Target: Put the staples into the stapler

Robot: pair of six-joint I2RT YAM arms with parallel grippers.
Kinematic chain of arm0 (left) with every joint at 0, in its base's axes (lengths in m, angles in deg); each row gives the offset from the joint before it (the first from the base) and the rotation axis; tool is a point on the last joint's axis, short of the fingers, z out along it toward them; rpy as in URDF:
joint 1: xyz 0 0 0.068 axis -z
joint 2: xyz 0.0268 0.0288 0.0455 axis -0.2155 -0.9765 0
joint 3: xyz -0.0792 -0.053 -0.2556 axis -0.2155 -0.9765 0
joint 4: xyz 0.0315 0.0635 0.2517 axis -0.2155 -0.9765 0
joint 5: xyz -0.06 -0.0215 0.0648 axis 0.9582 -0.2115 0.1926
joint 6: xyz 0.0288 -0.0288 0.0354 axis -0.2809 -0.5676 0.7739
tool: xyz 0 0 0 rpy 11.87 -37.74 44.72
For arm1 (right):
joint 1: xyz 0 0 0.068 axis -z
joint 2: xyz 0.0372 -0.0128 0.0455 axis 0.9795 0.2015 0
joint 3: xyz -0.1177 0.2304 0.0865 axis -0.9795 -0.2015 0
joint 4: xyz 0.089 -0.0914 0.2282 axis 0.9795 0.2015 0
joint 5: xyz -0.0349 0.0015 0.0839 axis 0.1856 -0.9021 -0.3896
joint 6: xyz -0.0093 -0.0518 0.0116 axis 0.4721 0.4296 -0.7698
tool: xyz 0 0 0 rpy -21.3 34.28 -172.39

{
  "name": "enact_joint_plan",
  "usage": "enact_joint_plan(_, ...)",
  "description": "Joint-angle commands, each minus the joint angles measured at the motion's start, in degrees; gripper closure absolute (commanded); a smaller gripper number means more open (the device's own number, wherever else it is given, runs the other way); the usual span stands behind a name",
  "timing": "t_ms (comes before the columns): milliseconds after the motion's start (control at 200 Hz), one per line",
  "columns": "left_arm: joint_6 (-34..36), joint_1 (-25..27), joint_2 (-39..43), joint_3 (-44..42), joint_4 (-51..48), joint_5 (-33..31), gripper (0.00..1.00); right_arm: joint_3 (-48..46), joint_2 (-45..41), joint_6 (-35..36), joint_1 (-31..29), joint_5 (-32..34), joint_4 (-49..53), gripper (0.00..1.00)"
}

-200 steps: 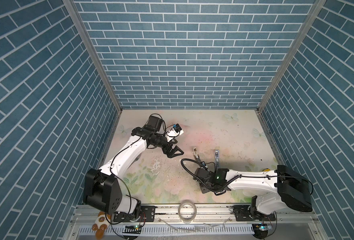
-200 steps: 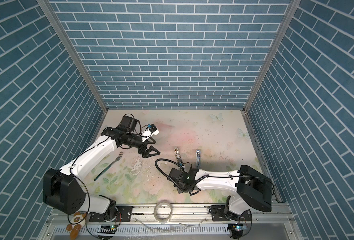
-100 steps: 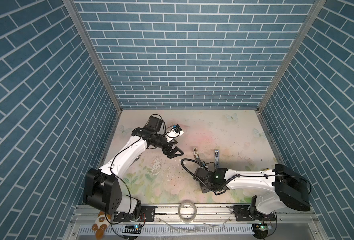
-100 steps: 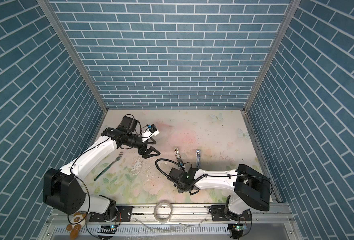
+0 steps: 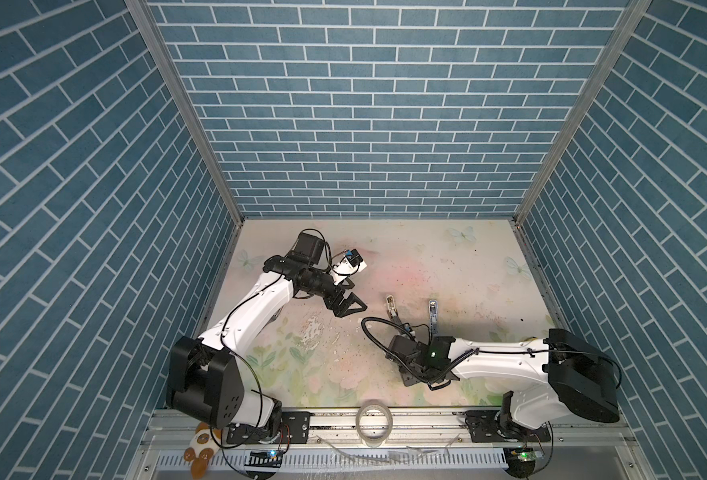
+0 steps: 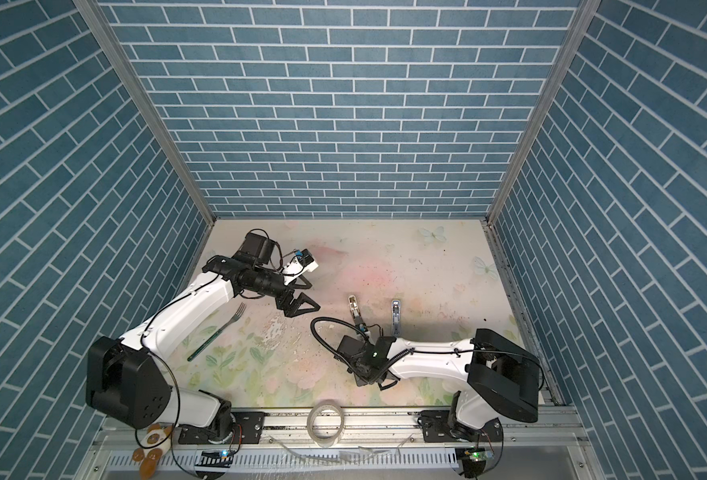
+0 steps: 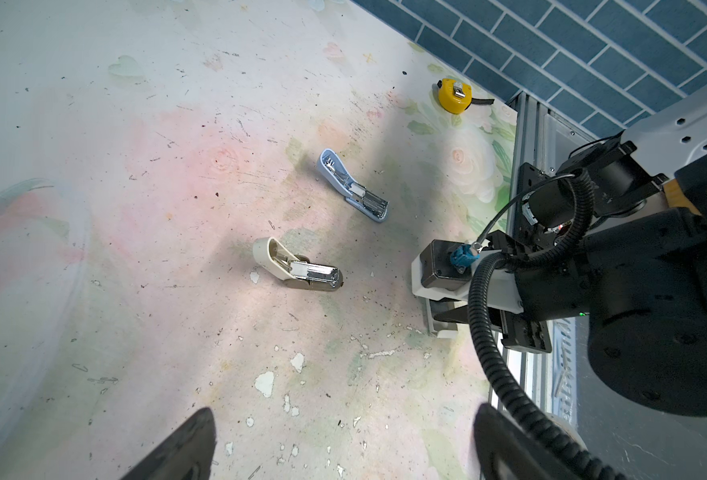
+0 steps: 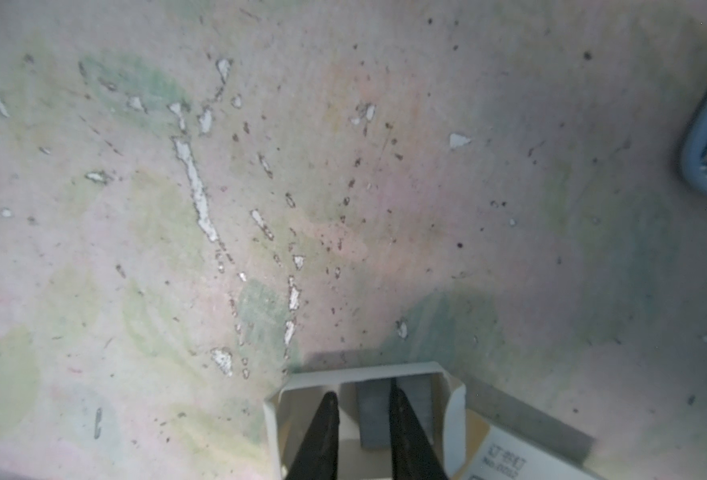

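cream stapler (image 6: pixel 356 311) beside blue stapler (image 6: pixel 396 318), fork (image 6: pixel 216 333) well left
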Motion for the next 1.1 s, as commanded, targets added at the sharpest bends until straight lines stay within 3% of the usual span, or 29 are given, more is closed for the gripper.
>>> enact_joint_plan(0, -0.1, 0.1, 0.0, -0.6, -0.1, 1.2, 0.02, -2.8, 3.2, -1.6, 0.4, -5.1, -0.3, 0.76)
enact_joint_plan(635, -0.7, 0.2, 0.8, -1.5, 1.0, 1.9, 0.02, 3.3, 9.7, 2.7, 0.6, -5.4, 7.8, 0.73)
enact_joint_plan(1090, -1.0, 0.1, 1.9, -2.0, 1.4, 1.9, 0.02, 3.9, 11.7, 6.3, 2.9, -7.4, 8.0, 0.71)
